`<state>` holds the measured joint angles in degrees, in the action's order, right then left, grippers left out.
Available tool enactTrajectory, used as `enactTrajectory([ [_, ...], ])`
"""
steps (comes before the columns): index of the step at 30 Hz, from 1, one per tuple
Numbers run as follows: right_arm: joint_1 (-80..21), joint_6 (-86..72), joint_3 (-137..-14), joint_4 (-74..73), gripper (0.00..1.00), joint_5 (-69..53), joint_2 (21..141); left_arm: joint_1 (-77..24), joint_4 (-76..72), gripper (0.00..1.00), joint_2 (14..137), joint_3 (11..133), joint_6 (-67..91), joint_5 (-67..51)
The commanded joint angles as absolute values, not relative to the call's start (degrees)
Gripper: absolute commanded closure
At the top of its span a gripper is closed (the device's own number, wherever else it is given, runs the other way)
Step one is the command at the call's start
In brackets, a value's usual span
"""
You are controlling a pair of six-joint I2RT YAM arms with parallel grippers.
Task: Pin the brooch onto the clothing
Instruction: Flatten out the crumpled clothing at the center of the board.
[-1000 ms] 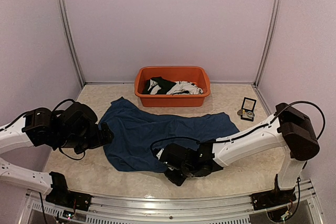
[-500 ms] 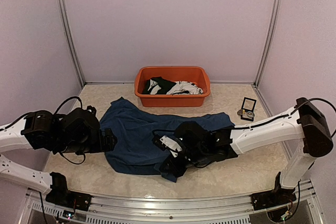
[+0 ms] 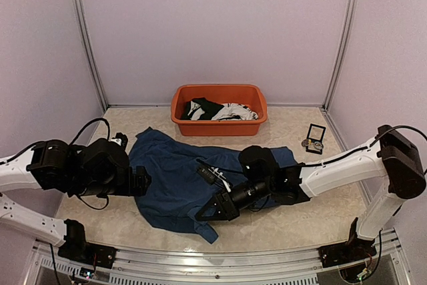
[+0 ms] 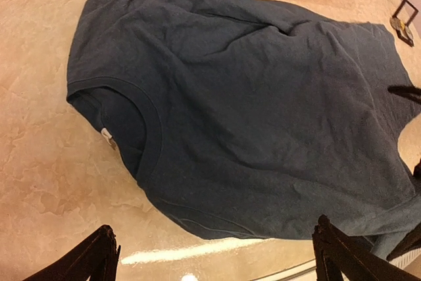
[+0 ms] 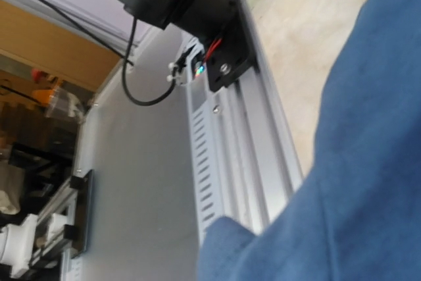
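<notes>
The clothing (image 3: 180,171), a large navy T-shirt, lies spread on the table, its collar (image 4: 148,120) toward my left arm. My right gripper (image 3: 212,209) is shut on the shirt's near hem and holds it raised. In the right wrist view blue fabric (image 5: 368,182) hides the fingers. My left gripper (image 3: 141,181) stands wide open just off the shirt's left edge, with nothing between its fingers (image 4: 99,255). The brooch (image 3: 307,143) is a small round piece beside a black case at the far right, apart from both grippers.
An orange tub (image 3: 220,128) holding black and white garments stands at the back centre. The black square case (image 3: 316,137) is near the right wall. The aluminium rail (image 5: 230,162) and the arm bases run along the near edge of the table.
My right gripper has shut on the shirt's near hem and moved up, pulling the fabric with it. The left arm has edged slightly right.
</notes>
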<state>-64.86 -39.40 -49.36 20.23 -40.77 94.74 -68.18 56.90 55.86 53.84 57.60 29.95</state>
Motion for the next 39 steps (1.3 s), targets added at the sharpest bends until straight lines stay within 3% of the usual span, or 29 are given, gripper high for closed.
enactTrajectory([
  [1,-64.6,-44.8,-47.9,28.7,1.00,-44.8,96.1,-74.5,55.6,0.01,58.4,54.0,53.2,29.7],
  [7,-62.2,-56.8,-43.0,41.0,1.00,-45.7,98.1,-83.3,52.0,0.01,65.5,54.2,47.4,33.1],
  [16,-60.3,-56.4,-39.5,32.7,1.00,-38.8,96.4,-86.9,49.3,0.01,85.2,60.4,38.4,33.7],
  [20,-60.3,-54.0,-39.9,27.3,0.92,-35.6,96.6,-87.2,46.5,0.07,92.0,61.3,36.4,31.8],
  [25,-60.1,-51.8,-39.9,21.5,0.86,-30.7,95.1,-87.1,44.7,0.20,93.4,60.5,37.7,32.4],
  [32,-58.3,-56.2,-37.5,28.6,0.86,-33.6,96.7,-88.1,38.9,0.28,94.3,58.8,29.9,29.8],
  [39,-57.2,-60.3,-35.8,36.2,0.87,-36.5,99.2,-90.5,32.3,0.28,89.2,53.5,19.5,24.9],
])
